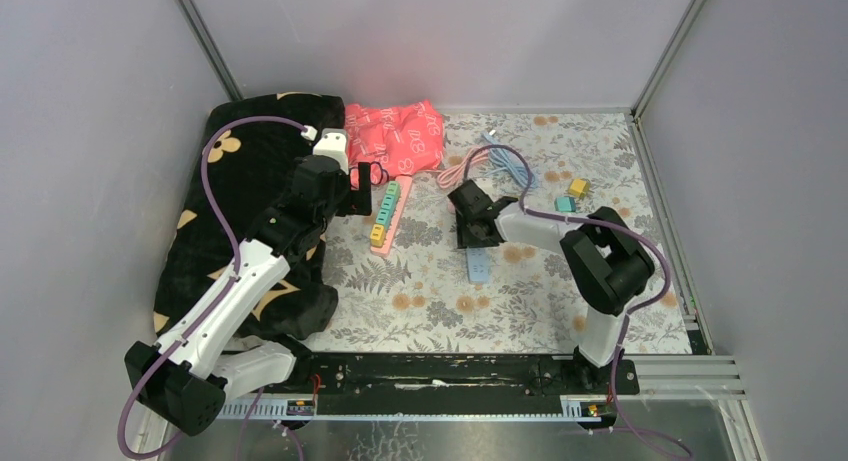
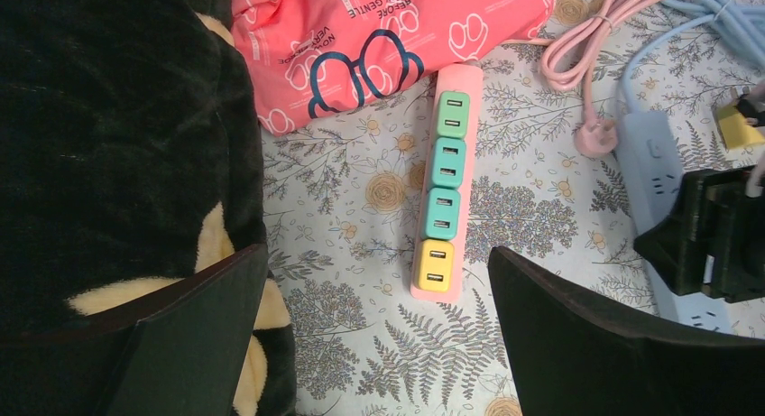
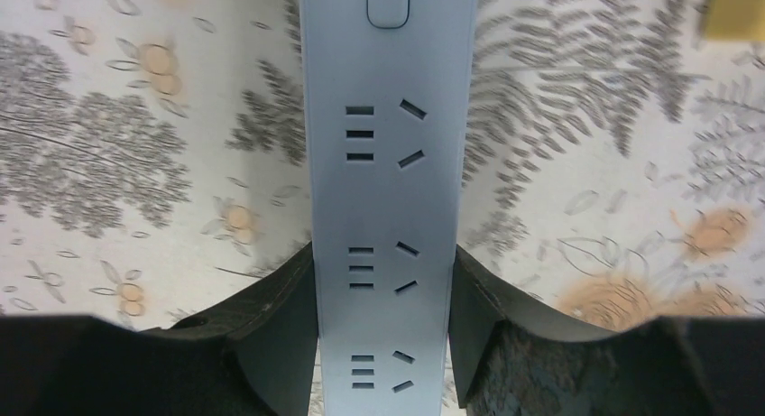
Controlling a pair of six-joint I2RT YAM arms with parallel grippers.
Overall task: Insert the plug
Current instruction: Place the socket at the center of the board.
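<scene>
Plug (image 2: pixel 595 138): pink, flat on the table (image 2: pixel 541 208), just beside the blue strip's (image 3: pixel 388 136) end. Looks light, stiff and small, so I'd pinch its body, not the soft cord (image 2: pixel 577 46). Right tool (image 3: pixel 383 263) pinches the blue strip's sides. Left tool (image 2: pixel 377 254) is spread wide over the pink strip (image 2: pixel 442 190). Looped cords crowd the plug; bag (image 2: pixel 361 37) is apart.

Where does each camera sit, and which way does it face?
Top external: above, behind the robot, facing down at the table; both arms show.
Left wrist: above the pink power strip, looking down; open left gripper at bottom.
Right wrist: straight down on the blue power strip, right gripper gripping its sides.
Shared: all views show the blue power strip.
</scene>
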